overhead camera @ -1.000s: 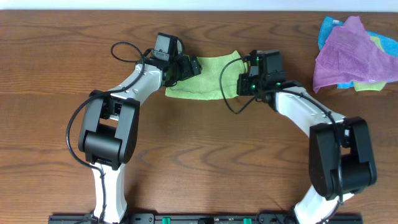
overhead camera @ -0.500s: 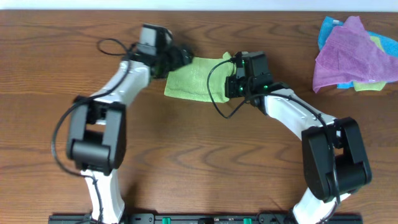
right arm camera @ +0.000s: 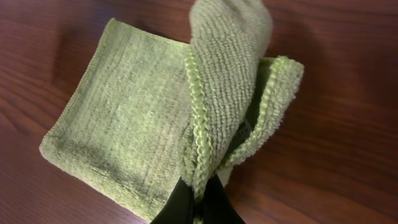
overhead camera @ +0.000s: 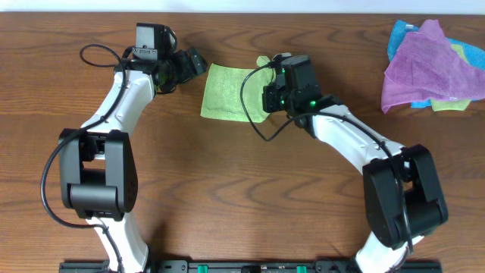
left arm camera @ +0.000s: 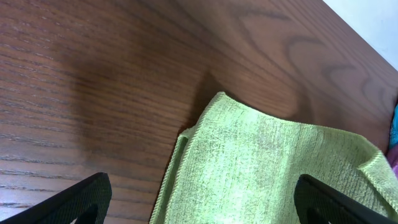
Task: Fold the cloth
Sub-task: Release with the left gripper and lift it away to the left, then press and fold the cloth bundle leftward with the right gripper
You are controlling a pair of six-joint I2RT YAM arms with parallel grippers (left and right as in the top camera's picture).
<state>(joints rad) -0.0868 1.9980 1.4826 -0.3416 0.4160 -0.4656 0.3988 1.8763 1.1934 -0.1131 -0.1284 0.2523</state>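
The lime-green cloth (overhead camera: 227, 91) lies folded on the wooden table at the back centre. My right gripper (overhead camera: 267, 92) is shut on the cloth's right edge (right arm camera: 205, 130) and holds that edge lifted and bunched over the flat part. My left gripper (overhead camera: 193, 62) is open and empty, just left of the cloth's upper left corner, apart from it. In the left wrist view the cloth (left arm camera: 273, 168) lies flat between and beyond my two fingertips. No white tag shows.
A pile of cloths sits at the table's back right: a purple cloth (overhead camera: 424, 64) on top of a blue cloth (overhead camera: 398, 34), with a bit of yellow-green at its right edge. Black cables loop from both wrists.
My left gripper drew back to the left. My right gripper moved left, carrying the right edge over the cloth, which now looks narrower.
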